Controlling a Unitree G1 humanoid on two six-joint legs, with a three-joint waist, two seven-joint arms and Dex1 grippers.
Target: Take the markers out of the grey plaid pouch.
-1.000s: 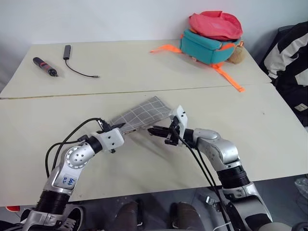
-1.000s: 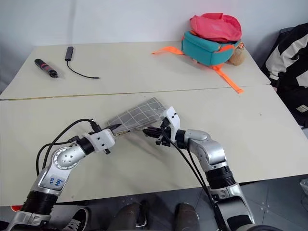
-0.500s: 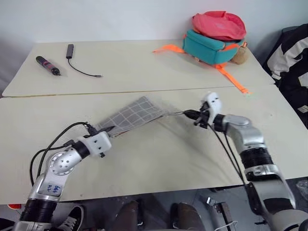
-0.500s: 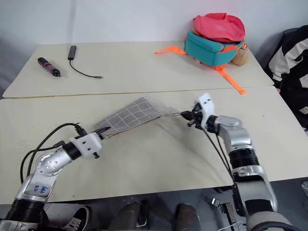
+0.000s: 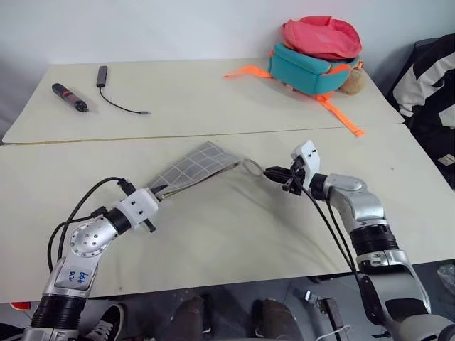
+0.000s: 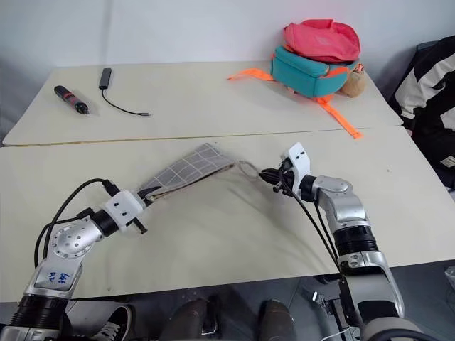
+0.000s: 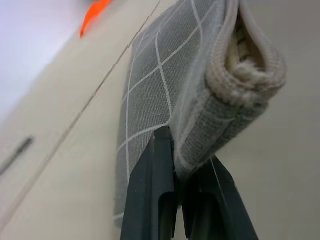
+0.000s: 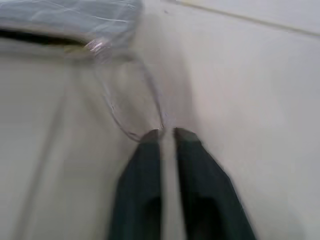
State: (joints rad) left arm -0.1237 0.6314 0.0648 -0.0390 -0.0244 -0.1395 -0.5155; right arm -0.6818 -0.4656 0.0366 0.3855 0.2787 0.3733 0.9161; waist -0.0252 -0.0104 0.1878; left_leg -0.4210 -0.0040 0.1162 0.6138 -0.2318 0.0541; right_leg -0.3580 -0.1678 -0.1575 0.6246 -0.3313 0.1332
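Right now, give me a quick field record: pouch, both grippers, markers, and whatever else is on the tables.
pouch: grey plaid pouch on the near table, loop strap at its right end
left gripper: shut on the pouch's near corner
right gripper: fingers slightly apart, tips at the loop strap
markers: none visible
far table: teal-and-pink backpack, black-and-red tool, black cable

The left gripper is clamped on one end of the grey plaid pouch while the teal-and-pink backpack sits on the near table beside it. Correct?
Not quite. The backpack sits on the far table, well away from the pouch, as the left eye view shows. The left gripper is indeed clamped on one end of the grey plaid pouch.
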